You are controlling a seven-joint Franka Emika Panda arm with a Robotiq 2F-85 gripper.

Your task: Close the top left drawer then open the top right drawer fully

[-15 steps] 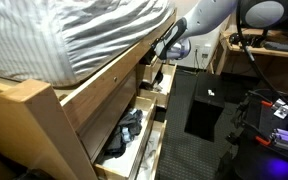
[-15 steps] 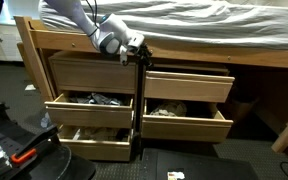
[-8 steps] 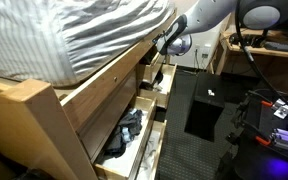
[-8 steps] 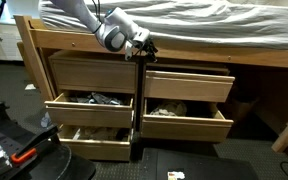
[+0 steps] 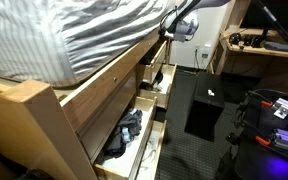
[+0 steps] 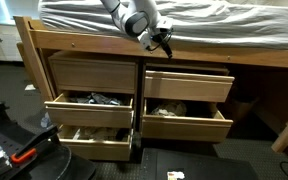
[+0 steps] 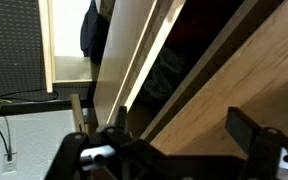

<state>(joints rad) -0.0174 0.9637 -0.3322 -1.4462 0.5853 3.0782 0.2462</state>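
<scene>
The wooden bed frame holds drawers under a striped mattress [image 6: 214,25]. The top left drawer [image 6: 89,72] sits flush with the frame. The top right drawer [image 6: 189,85] sticks out a little. My gripper [image 6: 165,42] hovers at the bed rail just above the top right drawer's left end, and it also shows in an exterior view [image 5: 174,28]. In the wrist view my gripper [image 7: 184,135] is open and empty, with a wooden board [image 7: 219,85] between the fingers [image 7: 248,128]. I cannot tell whether it touches the wood.
The lower left drawer [image 6: 89,108] and lower right drawer [image 6: 184,122] stand pulled out with dark clothes in the left one and light cloth in the right one. A bottom left drawer [image 6: 84,146] is out too. A black mat [image 5: 199,110] covers the floor, and a desk with cables [image 5: 264,48] stands beyond.
My gripper has risen from the central post between the drawers and moved sideways to above the top right drawer. No drawer has moved.
</scene>
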